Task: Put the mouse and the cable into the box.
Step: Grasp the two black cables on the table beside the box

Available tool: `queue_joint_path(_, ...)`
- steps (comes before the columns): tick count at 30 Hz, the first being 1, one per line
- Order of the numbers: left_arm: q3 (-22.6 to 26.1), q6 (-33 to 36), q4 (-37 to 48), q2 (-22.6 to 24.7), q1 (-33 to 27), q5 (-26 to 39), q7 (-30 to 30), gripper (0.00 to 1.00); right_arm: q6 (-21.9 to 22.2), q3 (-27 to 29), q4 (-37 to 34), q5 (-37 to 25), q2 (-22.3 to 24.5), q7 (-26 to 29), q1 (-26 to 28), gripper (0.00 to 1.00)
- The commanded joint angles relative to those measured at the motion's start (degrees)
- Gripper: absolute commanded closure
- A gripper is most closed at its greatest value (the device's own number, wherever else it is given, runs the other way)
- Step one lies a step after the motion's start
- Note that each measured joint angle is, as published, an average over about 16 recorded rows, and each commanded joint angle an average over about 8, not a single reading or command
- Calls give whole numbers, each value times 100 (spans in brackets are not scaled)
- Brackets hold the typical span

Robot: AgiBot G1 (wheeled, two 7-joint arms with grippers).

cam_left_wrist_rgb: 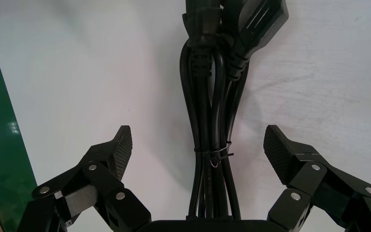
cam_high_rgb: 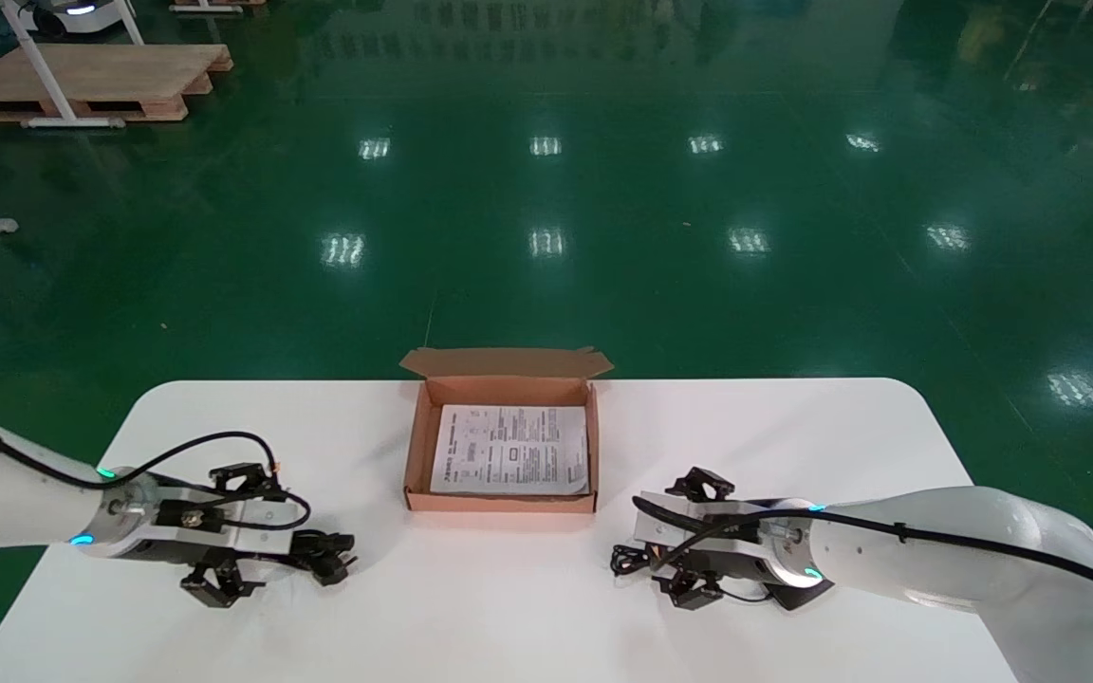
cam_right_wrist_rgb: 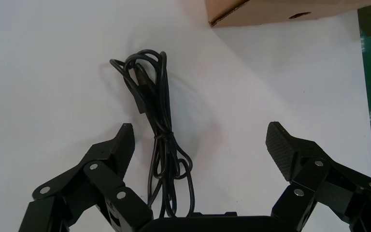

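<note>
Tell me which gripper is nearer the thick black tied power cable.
Left. The left gripper straddles the thick black power cable, open; the right gripper is past the brown cardboard box, open over a thin black cord.

Left gripper (cam_left_wrist_rgb: 198, 134) spread over the bundled cable (cam_left_wrist_rgb: 207, 96) (apparently wire-tied) on the table (cam_left_wrist_rgb: 77, 72).

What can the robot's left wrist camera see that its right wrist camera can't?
Only the left wrist view shows the thick black power cable bundle, tied with a thin wire, with chunky plugs at one end. It lies between the fingers of the left gripper, which is open.

Only the right wrist view shows the thin black cord bundle, a corner of the brown cardboard box, and the right gripper, open around that cord.

Both show the white table and a strip of green floor.
</note>
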Motion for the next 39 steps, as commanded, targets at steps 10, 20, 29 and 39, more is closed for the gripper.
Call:
queue_joint_path(10,-12,-24,95,24,-30,-17,57,81,-18,65,-413,203,-88,-351,110,100)
queue_joint_path(20,-9,-21,75,21,-24,-17,51,100,-19,53,-330,168,-61,-295,93,100)
queue_joint_path(29,-8,-19,65,19,-21,-15,48,100,-18,49,-294,150,-49,-273,84,100)
queue_joint_path(39,-8,-16,61,16,-18,-15,43,100,-15,45,-276,141,-44,-260,80,100)
